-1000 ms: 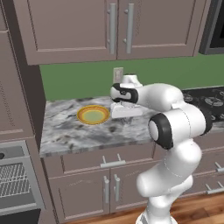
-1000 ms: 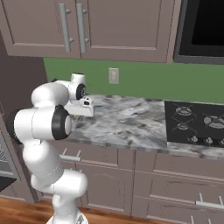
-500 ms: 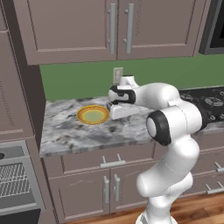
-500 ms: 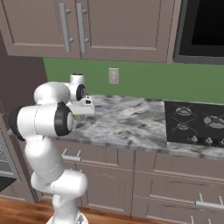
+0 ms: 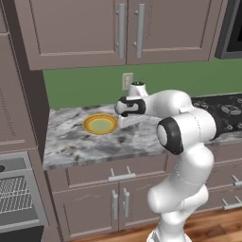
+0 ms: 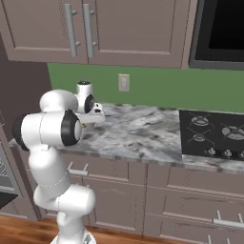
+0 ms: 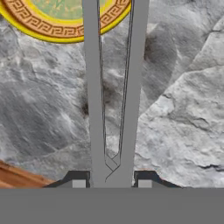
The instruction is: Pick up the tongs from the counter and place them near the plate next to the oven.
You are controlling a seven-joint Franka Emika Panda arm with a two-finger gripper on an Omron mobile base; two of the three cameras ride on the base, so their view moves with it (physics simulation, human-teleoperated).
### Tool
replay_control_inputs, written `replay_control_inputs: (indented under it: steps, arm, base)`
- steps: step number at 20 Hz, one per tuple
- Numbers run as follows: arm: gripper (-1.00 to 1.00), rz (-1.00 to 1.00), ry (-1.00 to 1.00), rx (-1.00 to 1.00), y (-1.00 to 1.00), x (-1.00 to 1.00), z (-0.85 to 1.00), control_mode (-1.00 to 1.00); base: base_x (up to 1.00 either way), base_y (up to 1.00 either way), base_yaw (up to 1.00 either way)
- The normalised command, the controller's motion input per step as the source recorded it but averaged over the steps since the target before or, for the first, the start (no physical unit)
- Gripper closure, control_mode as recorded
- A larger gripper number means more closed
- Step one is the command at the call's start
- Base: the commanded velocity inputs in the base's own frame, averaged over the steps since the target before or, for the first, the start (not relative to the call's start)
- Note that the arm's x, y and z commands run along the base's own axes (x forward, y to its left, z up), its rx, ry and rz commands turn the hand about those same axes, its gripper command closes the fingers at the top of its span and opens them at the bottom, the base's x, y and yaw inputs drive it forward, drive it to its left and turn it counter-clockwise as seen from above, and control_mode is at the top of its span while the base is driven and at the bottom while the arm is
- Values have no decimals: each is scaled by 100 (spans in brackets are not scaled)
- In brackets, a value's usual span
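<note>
Even, bright rendered light; soft shadows, no glare, hand view blurry.

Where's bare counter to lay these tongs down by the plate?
Bare marbled stone counter lies between the small orange-rimmed plate and the front edge, and right of the plate toward the black cooktop. It is clear at the plate itself: the long grey metal tongs in the claw are to the right of it.

White rounded arm (image 5: 184, 137), dark joints

No readable text, label, brand or number appears on anything
</note>
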Motion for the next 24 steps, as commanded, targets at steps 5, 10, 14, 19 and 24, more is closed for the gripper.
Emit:
replay_control_inputs:
  steps: [5, 10, 14, 19, 24]
  arm:
    - [100, -6, -2, 0, 0, 53, -9, -100]
    - [100, -12, 0, 0, 0, 32, 0, -100]
    - [100, -7, 5, 0, -4, 2, 0, -100]
    - [100, -3, 2, 0, -11, 0, -29, -100]
    - [100, -2, 0, 0, -4, -3, -37, -100]
  base:
    - [0, 0, 0]
    - [0, 0, 0]
    - [0, 0, 0]
    - [0, 0, 0]
    - [0, 0, 0]
